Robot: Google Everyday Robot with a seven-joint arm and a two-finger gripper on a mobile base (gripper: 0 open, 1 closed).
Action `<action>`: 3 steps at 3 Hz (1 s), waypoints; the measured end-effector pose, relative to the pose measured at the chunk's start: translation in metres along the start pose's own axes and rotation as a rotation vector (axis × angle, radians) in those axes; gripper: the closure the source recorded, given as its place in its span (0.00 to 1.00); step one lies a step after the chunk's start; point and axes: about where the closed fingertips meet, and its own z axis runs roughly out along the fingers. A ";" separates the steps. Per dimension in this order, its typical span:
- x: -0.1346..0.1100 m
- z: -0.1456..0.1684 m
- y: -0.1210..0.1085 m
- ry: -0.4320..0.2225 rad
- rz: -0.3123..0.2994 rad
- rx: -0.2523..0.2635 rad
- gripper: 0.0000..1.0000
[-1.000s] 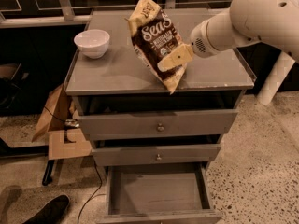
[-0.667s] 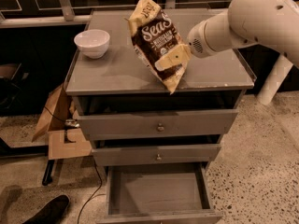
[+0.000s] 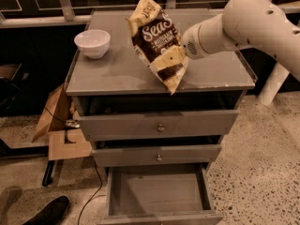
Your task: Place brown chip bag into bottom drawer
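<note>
The brown chip bag [image 3: 152, 32], dark brown with cream ends and white "Sea S" lettering, rests tilted on the front middle of the grey cabinet top [image 3: 112, 71]. Its lower tip is at the top's front edge. My gripper [image 3: 172, 59] reaches in from the right on the white arm [image 3: 243, 25] and is open at the bag's lower half. One cream finger [image 3: 169, 57] lies across the bag's front. The bottom drawer [image 3: 159, 193] is pulled open below, a shallow grey tray with nothing in it.
A white bowl [image 3: 92, 42] stands on the top's left side. The two upper drawers [image 3: 161, 127] with round knobs are shut. Cardboard [image 3: 56, 121], a cable and a dark shoe [image 3: 47, 212] lie on the floor at the left. A white post [image 3: 274, 83] stands at the right.
The arm's wrist has shifted a little to the left. The bag stays in about the same place on the cabinet top.
</note>
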 end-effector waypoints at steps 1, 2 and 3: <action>-0.002 0.012 0.002 -0.015 -0.013 -0.025 0.00; -0.005 0.026 0.006 -0.027 -0.024 -0.052 0.00; -0.006 0.038 0.013 -0.036 -0.033 -0.079 0.00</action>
